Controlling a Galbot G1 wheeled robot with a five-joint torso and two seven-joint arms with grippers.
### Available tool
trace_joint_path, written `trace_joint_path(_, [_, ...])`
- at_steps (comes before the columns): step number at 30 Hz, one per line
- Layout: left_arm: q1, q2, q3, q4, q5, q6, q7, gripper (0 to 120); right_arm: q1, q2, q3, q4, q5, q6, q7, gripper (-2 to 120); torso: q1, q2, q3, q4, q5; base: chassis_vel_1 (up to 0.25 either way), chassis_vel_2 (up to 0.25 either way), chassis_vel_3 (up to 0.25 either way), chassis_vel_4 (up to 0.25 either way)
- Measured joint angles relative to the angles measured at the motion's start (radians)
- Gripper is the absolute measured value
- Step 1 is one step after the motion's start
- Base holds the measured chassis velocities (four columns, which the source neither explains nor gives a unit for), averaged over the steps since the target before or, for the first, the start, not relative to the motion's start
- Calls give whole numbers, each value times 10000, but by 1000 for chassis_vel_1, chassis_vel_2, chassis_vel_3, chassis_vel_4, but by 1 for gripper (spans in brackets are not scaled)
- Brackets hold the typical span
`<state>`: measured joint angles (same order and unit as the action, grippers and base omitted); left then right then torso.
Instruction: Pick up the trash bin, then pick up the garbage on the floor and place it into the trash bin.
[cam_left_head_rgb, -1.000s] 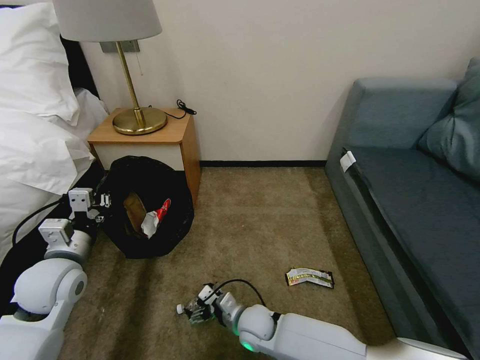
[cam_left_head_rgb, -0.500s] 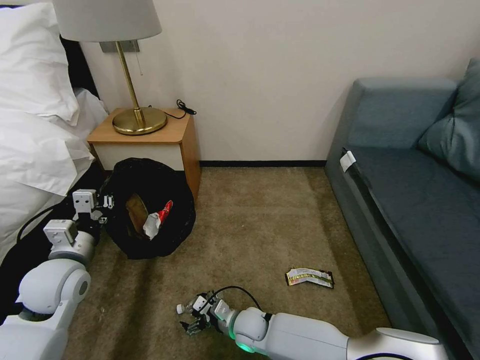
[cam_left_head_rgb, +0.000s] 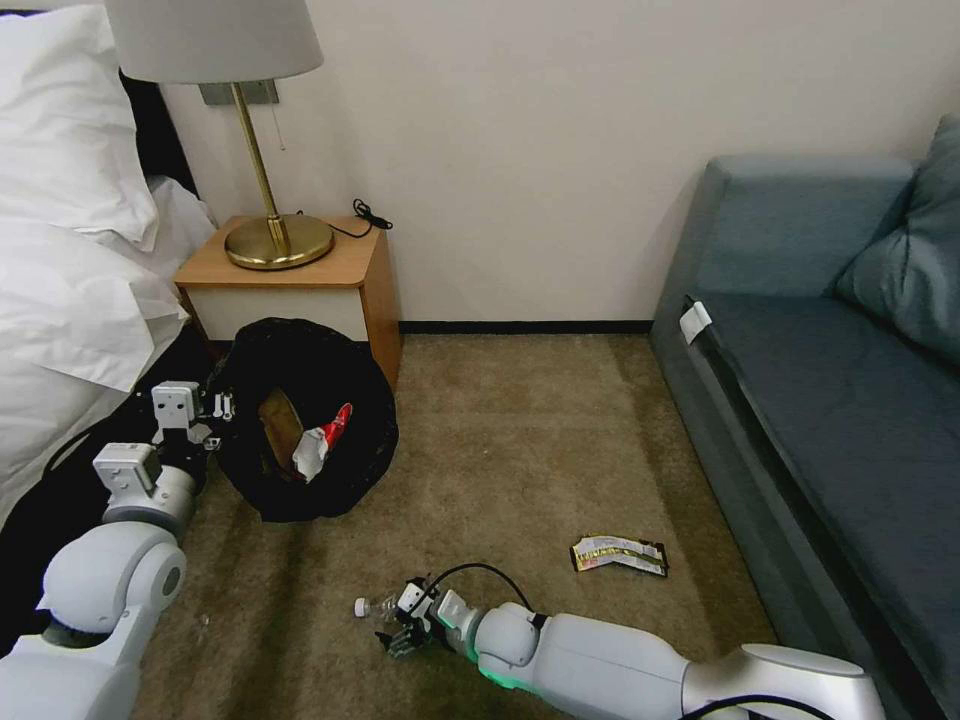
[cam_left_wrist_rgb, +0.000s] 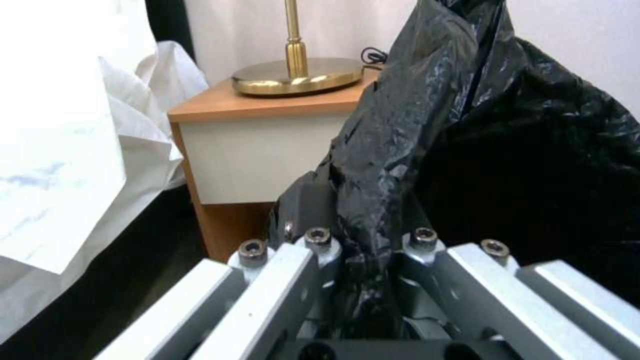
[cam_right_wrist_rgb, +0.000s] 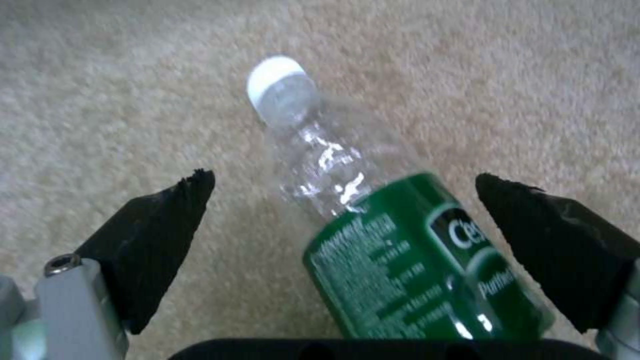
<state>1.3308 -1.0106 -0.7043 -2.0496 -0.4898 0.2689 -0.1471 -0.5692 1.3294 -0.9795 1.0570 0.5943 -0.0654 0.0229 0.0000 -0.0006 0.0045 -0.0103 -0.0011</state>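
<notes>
Right wrist view: right hand (cam_right_wrist_rgb: 343, 220) spread wide around the bottle (cam_right_wrist_rgb: 373, 225) lying on the floor (cam_right_wrist_rgb: 120, 90); left hand (cam_left_wrist_rgb: 365, 250) pinches the trash bin (cam_left_head_rgb: 305, 415) bag.

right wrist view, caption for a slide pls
Open right pincer straddling a clear bottle lying on the carpet.

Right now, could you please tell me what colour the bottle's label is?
Green with white print; the bottle shows best in the right wrist view.
</notes>
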Motion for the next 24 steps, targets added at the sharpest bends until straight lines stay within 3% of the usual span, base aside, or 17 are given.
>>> trace_joint_path(14, [31,47,-12,-58,-55,-29,-4,4,2,101,277,-781,-4,221,-728,96,0,1,0,0,0,0,0,0,0])
trace_joint_path(24, [53,-4,-11,-21,-45,-52,-10,4,-69,133,398,-1197,-38,739,-1217,58,0,0,0,0,0,0,0,0,0])
